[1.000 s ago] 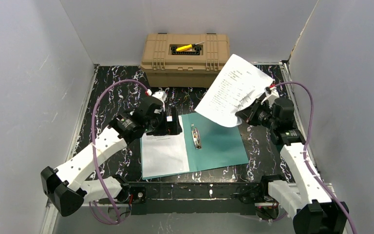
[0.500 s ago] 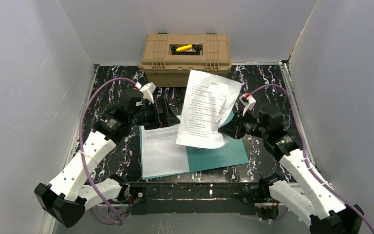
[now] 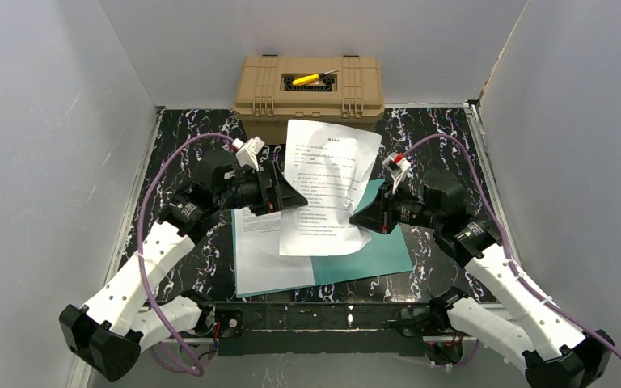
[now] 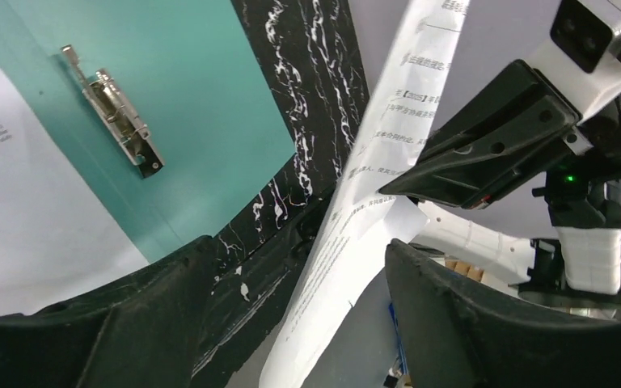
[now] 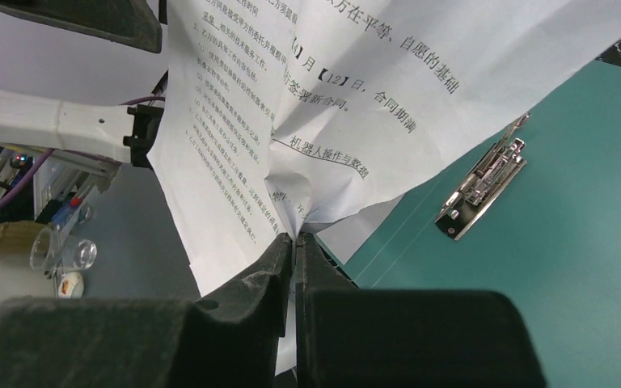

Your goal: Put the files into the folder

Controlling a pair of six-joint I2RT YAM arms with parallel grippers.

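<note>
A teal folder (image 3: pixel 376 242) lies open on the table, with a metal clip (image 4: pixel 113 109) at its spine. One white printed sheet (image 3: pixel 267 259) lies flat on its left leaf. My right gripper (image 3: pixel 365 220) is shut on the lower right edge of the second sheet (image 3: pixel 327 186) and holds it raised and tilted over the folder. The pinch and crumpled paper show in the right wrist view (image 5: pixel 293 238). My left gripper (image 3: pixel 291 196) is open at the sheet's left edge. In the left wrist view (image 4: pixel 295 250) the sheet (image 4: pixel 372 202) passes between its spread jaws.
A tan hard case (image 3: pixel 309 93) with a yellow tool (image 3: pixel 307 78) on its lid stands at the back of the black marbled table (image 3: pixel 186 162). Grey walls close in the left, right and back sides.
My right gripper has carried the held sheet left and toward the front from the back right to over the folder. My left gripper has risen higher above the flat sheet and turned toward the held sheet's left edge.
</note>
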